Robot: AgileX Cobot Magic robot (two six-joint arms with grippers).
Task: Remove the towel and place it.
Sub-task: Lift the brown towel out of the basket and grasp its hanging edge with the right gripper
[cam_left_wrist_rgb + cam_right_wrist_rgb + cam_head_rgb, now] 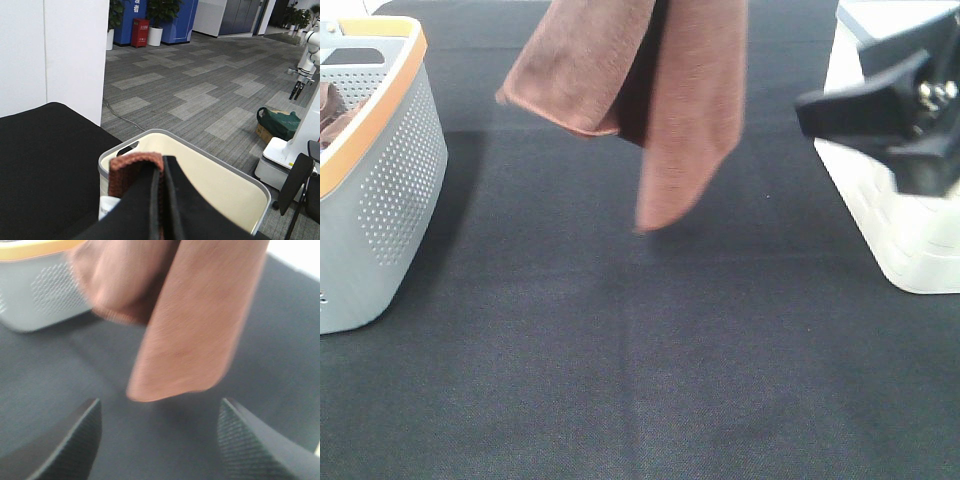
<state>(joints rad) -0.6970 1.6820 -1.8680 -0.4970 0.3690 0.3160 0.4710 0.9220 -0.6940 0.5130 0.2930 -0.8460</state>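
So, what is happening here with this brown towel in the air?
The left gripper is shut on the towel and holds it up above the black table, so it hangs free, to the side of the grey basket. The right gripper is open and points at the towel's hanging lower corner without touching it. The towel is not yet put down.

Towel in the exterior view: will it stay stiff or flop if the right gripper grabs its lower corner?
Probably floppy: the towel hangs in loose folds from the shut left gripper, its corner drooping. Likely light, since one pinched edge carries it. The free corner may swing away from the open right gripper on contact.
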